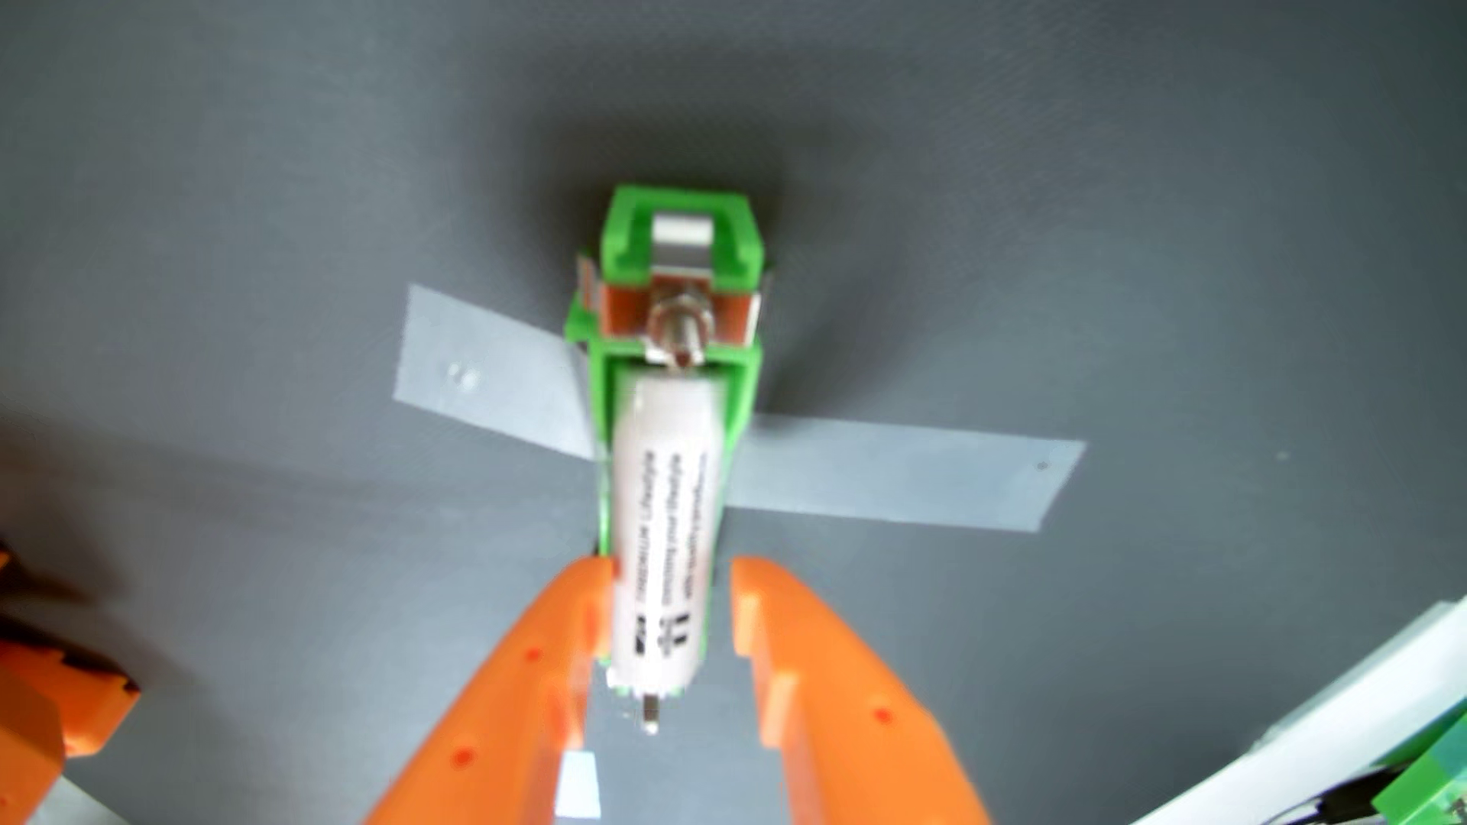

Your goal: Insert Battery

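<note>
Battery (665, 523), white and cylindrical, lies lengthwise in the green holder (675, 317), and we see it from the wrist view with its near end between the two orange fingers (508, 698) of the gripper (671, 587). Nearest to us, those fingers spread apart in a V; the left one sits just against the battery's side, while the right one stands clear of it with a gap showing, so we read the jaws as partly open and not clamped on anything. Black print runs along the battery's length (too blurred for us to read any brand or word). A small metal tab (651, 714) pokes out below its near end. Farther on, the battery's far end meets a metal spring contact (676, 337) set in the holder, with brownish plates on either side. Strips of pale tape (897, 476) run out left and right from under the holder across the grey table (238, 198). Beyond the contact, the holder ends in a green bracket around a white block (679, 230).
</note>
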